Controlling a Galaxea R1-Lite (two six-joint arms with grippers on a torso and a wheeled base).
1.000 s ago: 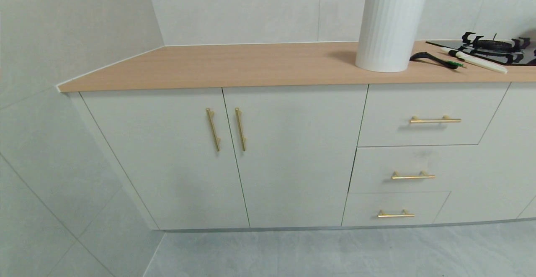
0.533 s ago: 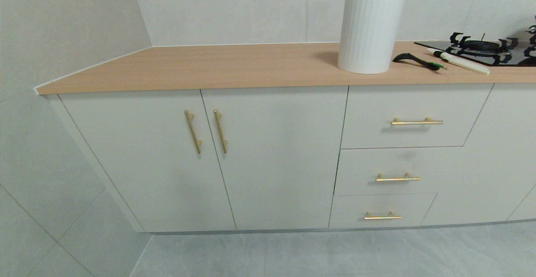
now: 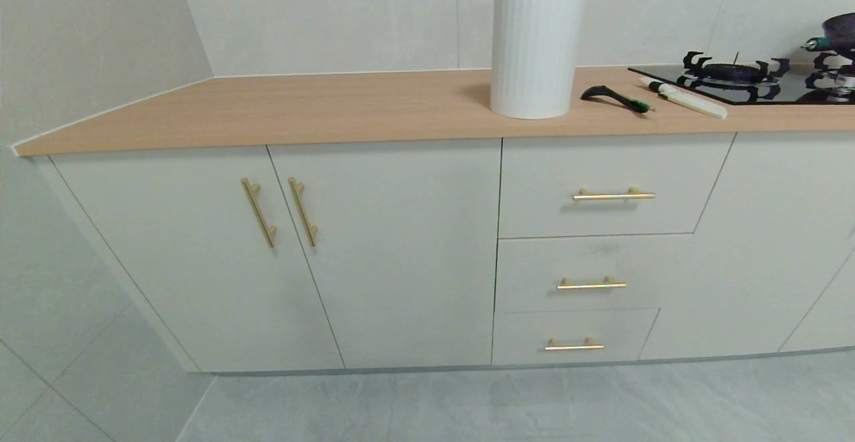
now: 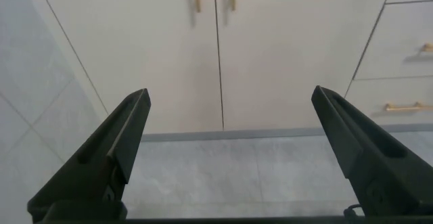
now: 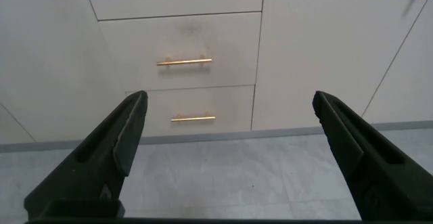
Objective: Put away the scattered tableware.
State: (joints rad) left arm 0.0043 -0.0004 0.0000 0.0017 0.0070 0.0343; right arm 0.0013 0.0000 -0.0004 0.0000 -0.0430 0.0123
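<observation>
Down and to the left of the white tub (image 3: 538, 51): two shut cupboard doors (image 3: 374, 248) under a wooden worktop (image 3: 300, 105). Facing those doors, well below the tub: left gripper (image 4: 230, 99), fingers spread wide and empty. Straight under the tub, a stack of three drawers (image 3: 601, 191). Facing the lower two: right gripper (image 5: 230, 101), likewise spread and empty. Just right of the tub, lying on the worktop: a black-handled tool (image 3: 614, 97), then a white knife (image 3: 685, 97) close beside it, not clearly touching. Further right of the tub, a stove (image 3: 735, 80) with a dark pot (image 3: 840, 28) on its far side.

Probably the approach step, with no piece picked up yet. To do it well:

- Draw up square to the tub, stop short of the drawer handles, and lift both arms above the worktop edge before reaching in.
- Take the black-handled tool first, by its handle, coming down from above so as not to knock the tub.
- Then grip the knife at its handle end, hard to pick out from here.
- Drop each piece upright into the tub, presumably the holder.
</observation>
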